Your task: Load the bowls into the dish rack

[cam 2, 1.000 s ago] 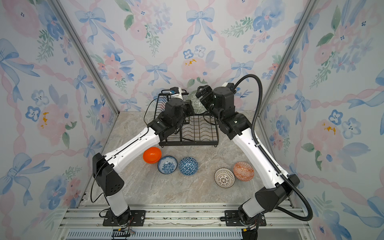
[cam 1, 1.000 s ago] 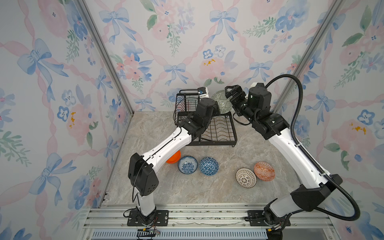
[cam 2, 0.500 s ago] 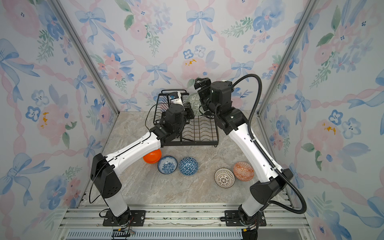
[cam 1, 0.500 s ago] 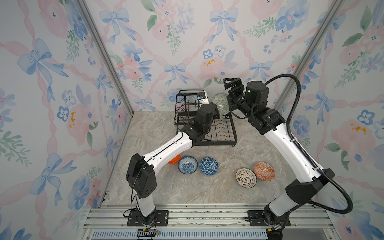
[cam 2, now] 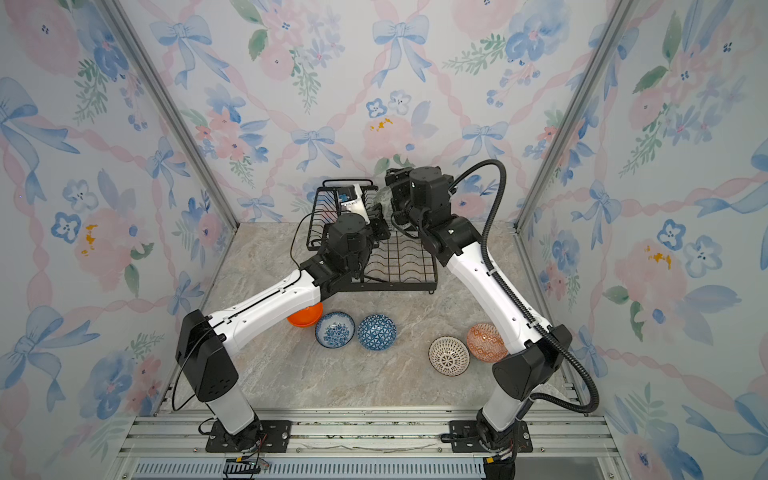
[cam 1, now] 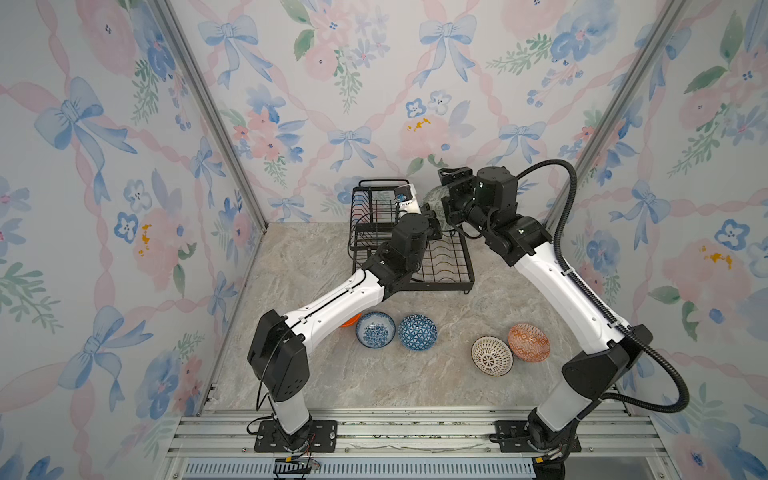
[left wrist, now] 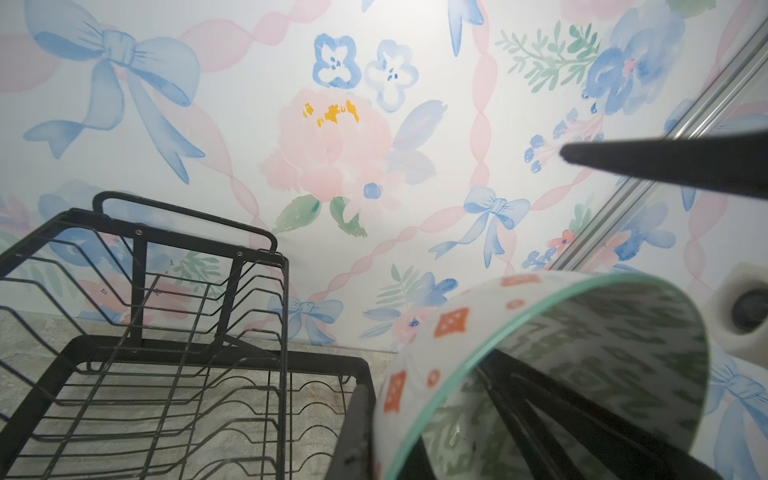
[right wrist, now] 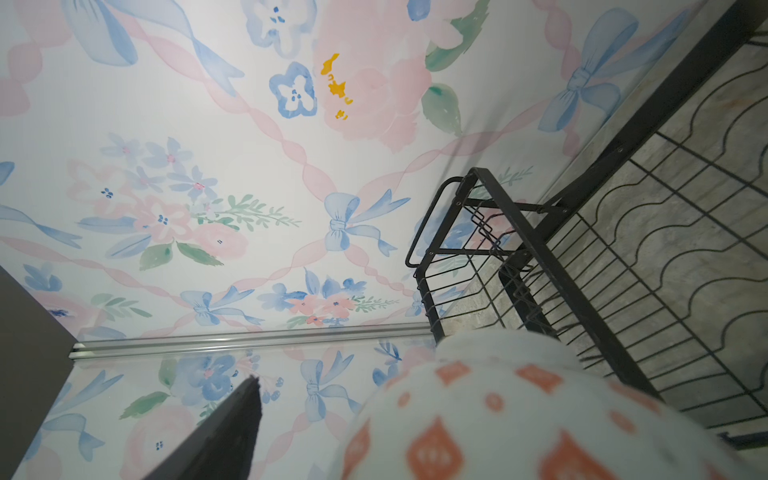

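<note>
The walls (cam 1: 374, 83) are covered in bows and flowers, and the table (cam 1: 374, 386) looks like grey stone. A second ago the right gripper (cam 1: 452, 176) was high beside the green bowl (cam 1: 433, 198). Now it is about as high, nearer the back wall and off the bowl. Its jaws are apart and it holds nothing.

The left gripper (left wrist: 428, 374) is still pinched tight on the bowl's rim, one finger inside and one outside. The bowl is tipped on its side by the far right edge of the dish rack (cam 1: 446, 266). I cannot tell if it touches the wires.

Five bowls have stayed on the table at the front: the orange bowl (cam 2: 305, 318), the blue flower bowl (cam 1: 375, 329), the blue triangle bowl (cam 1: 417, 332), the white net bowl (cam 1: 491, 356) and the red-orange bowl (cam 1: 528, 343).
</note>
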Robot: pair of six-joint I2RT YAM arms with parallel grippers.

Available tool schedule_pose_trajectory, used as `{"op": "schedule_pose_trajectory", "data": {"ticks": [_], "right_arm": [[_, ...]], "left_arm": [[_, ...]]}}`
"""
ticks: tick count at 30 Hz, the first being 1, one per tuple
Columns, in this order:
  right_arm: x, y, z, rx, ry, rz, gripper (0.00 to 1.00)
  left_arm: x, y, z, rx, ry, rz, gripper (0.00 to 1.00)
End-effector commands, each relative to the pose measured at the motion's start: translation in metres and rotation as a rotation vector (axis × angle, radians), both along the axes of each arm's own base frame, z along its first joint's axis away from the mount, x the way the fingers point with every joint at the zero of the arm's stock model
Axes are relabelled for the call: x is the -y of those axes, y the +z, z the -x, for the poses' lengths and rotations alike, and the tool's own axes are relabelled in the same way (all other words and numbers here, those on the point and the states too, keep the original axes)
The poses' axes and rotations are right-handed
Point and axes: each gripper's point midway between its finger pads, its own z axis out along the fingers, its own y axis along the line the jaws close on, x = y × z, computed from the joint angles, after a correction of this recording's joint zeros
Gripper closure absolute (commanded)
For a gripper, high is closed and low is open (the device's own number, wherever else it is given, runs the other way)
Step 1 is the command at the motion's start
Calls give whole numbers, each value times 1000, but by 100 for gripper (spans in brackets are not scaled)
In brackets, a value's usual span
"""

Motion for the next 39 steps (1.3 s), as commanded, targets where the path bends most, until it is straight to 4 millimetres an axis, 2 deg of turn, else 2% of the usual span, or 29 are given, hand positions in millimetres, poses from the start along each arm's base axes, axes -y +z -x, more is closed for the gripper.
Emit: {"op": "schedule_pose_trajectory", "data": {"ticks": [1, 5, 11, 18, 27, 39], "right_arm": [[1, 7, 4, 10, -2, -29, 29], [5, 6, 3, 3, -10, -40, 42], [7, 7, 2, -1, -13, -60, 54], [10, -1, 2, -31, -17, -66, 69], [7, 3, 1, -26, 4, -75, 88], [5, 3, 4, -13, 29, -40, 100]], "left_arm": [[-16, 41, 13, 95, 25, 83, 100], [-18, 39, 14, 95, 31, 82, 100], [-21, 33, 18, 95, 60, 66, 100], [-29, 30, 21, 103, 97, 70, 100], [-42, 26, 23, 112, 162, 74, 100], [-44, 30, 19, 129, 191, 55, 98]]}}
